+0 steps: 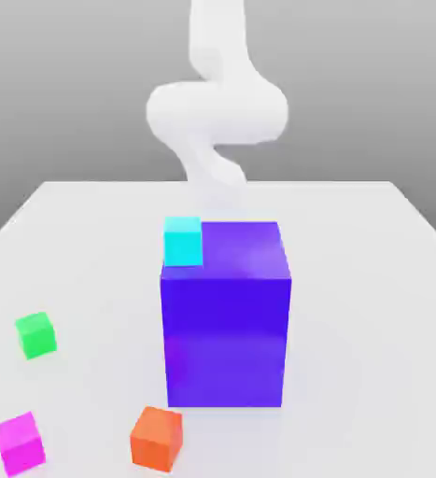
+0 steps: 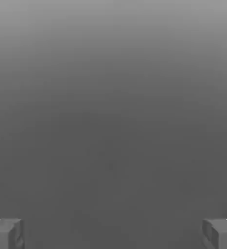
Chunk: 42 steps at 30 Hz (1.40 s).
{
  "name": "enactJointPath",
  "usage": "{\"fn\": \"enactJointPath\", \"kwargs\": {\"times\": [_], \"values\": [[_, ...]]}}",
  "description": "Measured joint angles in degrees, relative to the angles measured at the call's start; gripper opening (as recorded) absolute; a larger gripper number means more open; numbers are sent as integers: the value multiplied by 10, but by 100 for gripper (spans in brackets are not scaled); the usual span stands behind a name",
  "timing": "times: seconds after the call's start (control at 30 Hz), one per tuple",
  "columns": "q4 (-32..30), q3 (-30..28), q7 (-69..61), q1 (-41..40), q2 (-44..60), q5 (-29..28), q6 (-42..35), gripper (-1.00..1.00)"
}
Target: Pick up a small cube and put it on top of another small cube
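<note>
Magenta cube [image 1: 20,442] flat on table [image 1: 91,243], corner toward camera.

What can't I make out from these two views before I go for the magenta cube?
- Gripper, hand view: its two fingertips are cut off by the frame edge; they stand wide apart with nothing between them.
- Cyan cube, exterior view: the big purple block hides no part of it, and it clearly rests on top of that block.
- Magenta cube, exterior view: fully visible near the frame's edge.

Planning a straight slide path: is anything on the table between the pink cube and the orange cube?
No. In the exterior view, the stretch between the pink cube and the orange cube is bare white table.
</note>
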Motion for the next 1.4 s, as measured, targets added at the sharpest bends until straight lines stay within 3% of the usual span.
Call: {"fn": "enactJointPath", "kwargs": {"times": [0.57, 0.93, 1.1, 1.13, 1.4], "values": [[-2, -56, 147, -101, 357, 13, 111, 0], [-3, -87, 211, -162, 587, 63, 181, 0], [15, -67, 198, -185, 692, 93, 251, 0], [17, -64, 196, -188, 702, 96, 259, -100], [13, -68, 200, -185, 686, 90, 247, -100]]}}
